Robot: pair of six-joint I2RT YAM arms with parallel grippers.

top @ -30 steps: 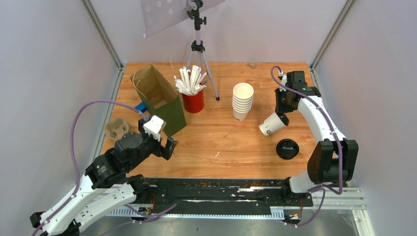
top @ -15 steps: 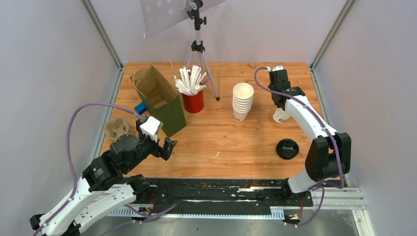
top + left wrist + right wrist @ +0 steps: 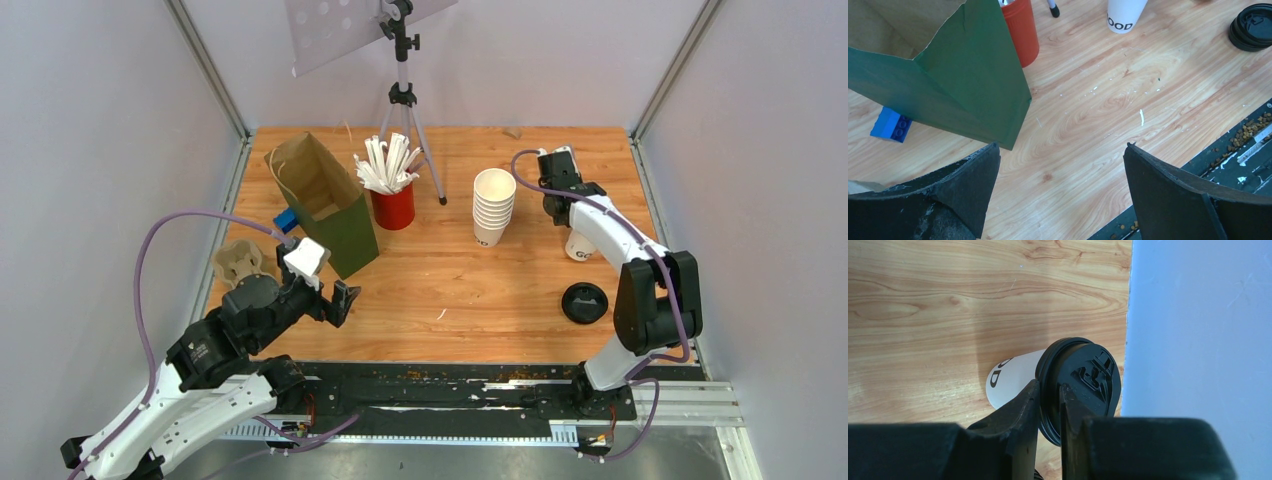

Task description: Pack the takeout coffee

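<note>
The takeout coffee is a white paper cup with a black lid on it. It sits near the right wall and shows under my right arm in the top view. My right gripper is shut on the lid's rim, one finger on each side. A second black lid lies flat on the table in front of the cup and also shows in the left wrist view. My left gripper is open and empty above bare wood, just in front of the green paper bag.
A stack of nested white cups stands mid-table. A red cup of straws and a tripod stand to the right of the bag. A cardboard cup carrier and a blue brick lie at the left. The black rail runs along the front edge.
My right arm kept the lidded cup in about the same spot near the right wall, while its gripper moved a little back and turned. The left arm barely moved.
</note>
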